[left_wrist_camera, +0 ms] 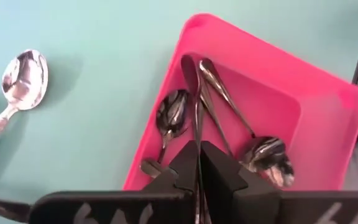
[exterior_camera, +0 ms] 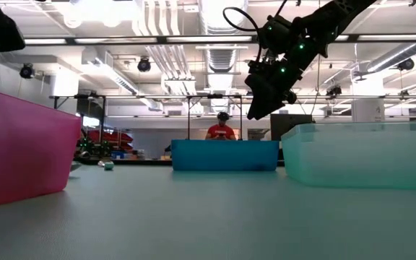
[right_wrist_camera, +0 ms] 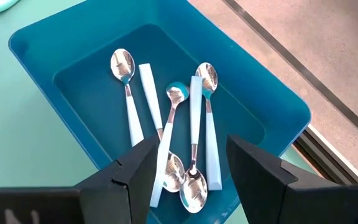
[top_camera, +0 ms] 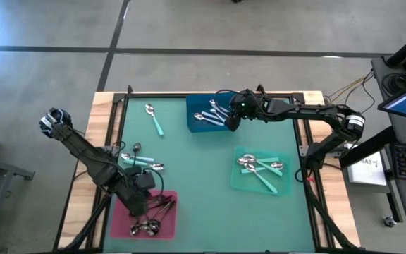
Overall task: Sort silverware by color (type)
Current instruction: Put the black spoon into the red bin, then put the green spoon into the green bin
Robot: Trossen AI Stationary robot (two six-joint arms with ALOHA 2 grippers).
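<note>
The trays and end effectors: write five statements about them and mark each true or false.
1. The right end effector hangs open above the blue tray. True.
2. The blue tray is empty. False: several white-handled spoons lie in it.
3. The left end effector is shut over the pink tray. True.
4. The pink tray holds teal-handled spoons. False: its dark spoons have no teal handles.
5. Every spoon is already in a tray. False: a teal-handled spoon lies on the mat, with more near the left arm.
</note>
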